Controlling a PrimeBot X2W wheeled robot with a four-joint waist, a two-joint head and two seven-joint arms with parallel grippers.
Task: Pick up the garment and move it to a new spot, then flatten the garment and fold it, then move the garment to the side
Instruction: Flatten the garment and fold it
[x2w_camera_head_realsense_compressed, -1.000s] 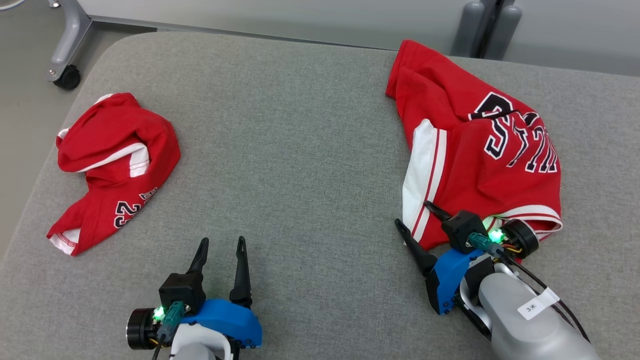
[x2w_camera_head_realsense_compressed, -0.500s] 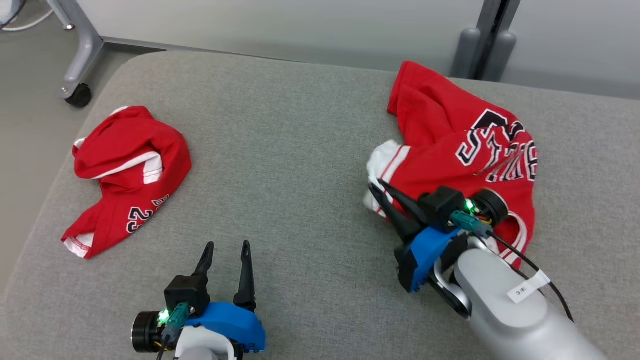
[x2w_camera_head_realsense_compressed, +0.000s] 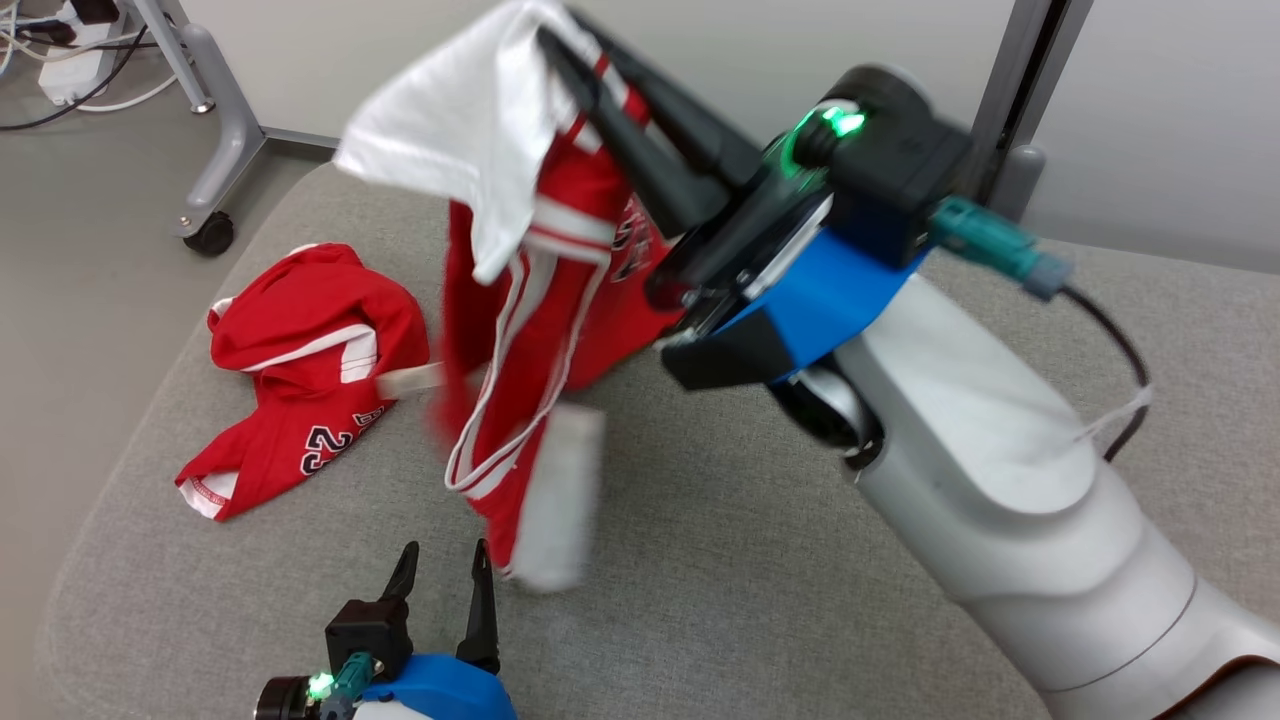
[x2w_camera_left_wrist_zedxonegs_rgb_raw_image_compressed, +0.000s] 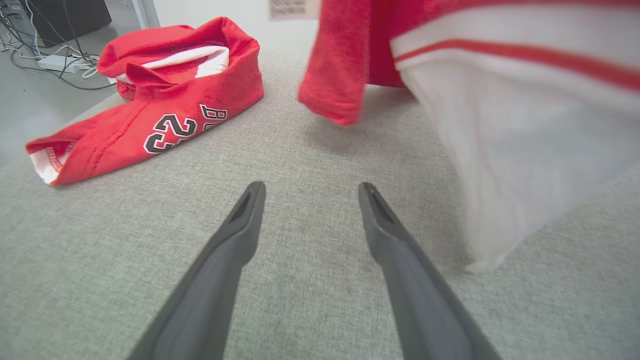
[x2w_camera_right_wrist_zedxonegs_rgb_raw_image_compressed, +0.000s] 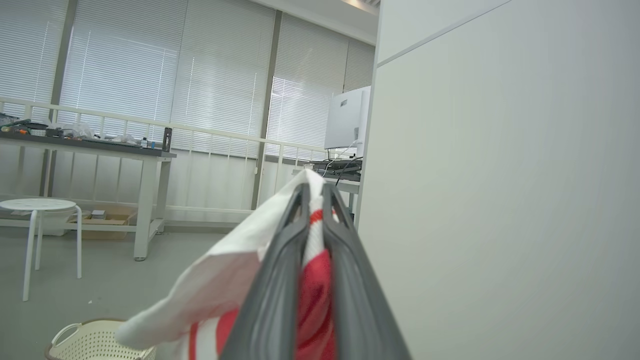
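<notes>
Garment (x2w_camera_head_realsense_compressed: 520, 330): red-white jersey, hanging bunched at 11–12 o'clock in head view. White-striped top fold clamped between closed jaws of right pincer (x2w_camera_head_realsense_compressed: 562, 32). Lower end blurred, near tabletop (x2w_camera_head_realsense_compressed: 750, 560); contact unclear. Likely light, limp, not slippery; will swing and bunch under single-point hold. For flattening, better grip: two hem or shoulder corners. Left pincer (x2w_camera_head_realsense_compressed: 445, 550) at 7 o'clock, spread wide, empty. Second red jersey (x2w_camera_head_realsense_compressed: 300, 340) crumpled at 9 o'clock.
</notes>
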